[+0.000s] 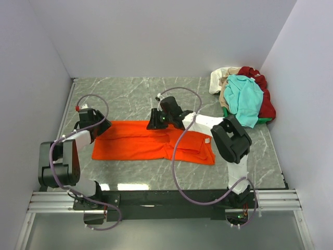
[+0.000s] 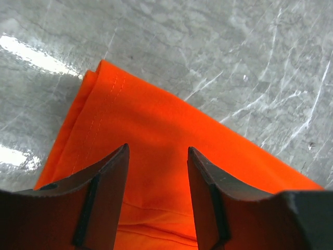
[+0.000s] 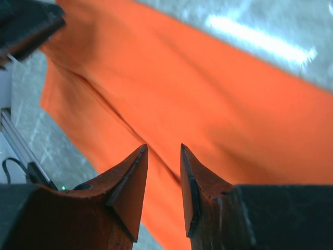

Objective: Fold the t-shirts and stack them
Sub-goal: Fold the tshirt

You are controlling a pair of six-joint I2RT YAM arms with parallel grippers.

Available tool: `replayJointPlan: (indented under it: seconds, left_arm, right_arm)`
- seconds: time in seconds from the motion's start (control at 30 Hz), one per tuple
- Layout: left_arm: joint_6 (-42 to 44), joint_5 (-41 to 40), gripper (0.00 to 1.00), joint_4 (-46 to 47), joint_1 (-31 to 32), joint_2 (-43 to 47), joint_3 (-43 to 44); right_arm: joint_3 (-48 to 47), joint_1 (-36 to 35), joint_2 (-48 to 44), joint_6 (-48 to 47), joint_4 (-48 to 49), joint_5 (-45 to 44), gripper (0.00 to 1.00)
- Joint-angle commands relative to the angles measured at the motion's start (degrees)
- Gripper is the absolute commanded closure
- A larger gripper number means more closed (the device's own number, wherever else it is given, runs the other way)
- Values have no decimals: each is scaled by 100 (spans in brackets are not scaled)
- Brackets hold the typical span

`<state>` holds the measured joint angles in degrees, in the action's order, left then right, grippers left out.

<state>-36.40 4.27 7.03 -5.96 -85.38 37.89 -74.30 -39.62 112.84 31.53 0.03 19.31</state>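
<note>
I am looking down from the overhead camera at a grey marbled table [image 1: 130,94] with white walls around it. The orange t-shirt [image 1: 151,141] is lying flat in the middle of the table as a long strip running left to right, with its small white neck label [image 1: 207,140] showing near the right end.

The left gripper [image 1: 101,126] is sitting at the far left corner of the strip. The right gripper [image 1: 154,122] is reaching across to the strip's far edge, near its middle.

In the far right corner a loose pile of other shirts is lying well apart from the orange one. A teal shirt [image 1: 243,99] is draped on top, a dark red shirt [image 1: 265,101] is bunched behind and beside it, and a cream shirt [image 1: 221,78] is showing at the pile's left.

Through the left wrist camera I am seeing the left gripper [image 2: 158,150] with its fingers about half open and nothing between them. It is hanging over a corner of the orange t-shirt [image 2: 156,120], where two layers of hem are lying one on the other, with the table [image 2: 208,41] showing beyond.

Through the right wrist camera I am seeing the right gripper [image 3: 162,148] with its fingers only narrowly apart and pinching nothing that I can make out. The orange t-shirt [image 3: 218,104] is filling most of this blurred view beneath them, with a soft crease running across it.
</note>
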Motion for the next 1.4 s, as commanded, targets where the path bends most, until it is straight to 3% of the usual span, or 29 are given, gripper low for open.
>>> replayJointPlan:
  seconds: [0.0,0.4,1.37]
  left_arm:
    - [54,451,46,387,-160,-162,61]
    - [46,618,46,466,-406,-145,-45]
    - [-7,803,46,537,-670,-312,-54]
  right_arm:
    - [-514,-55,326,-85,208,266,61]
    - [-1113,-187,1091,2,129,433,61]
    - [-656,-389,1039,55,181,424,61]
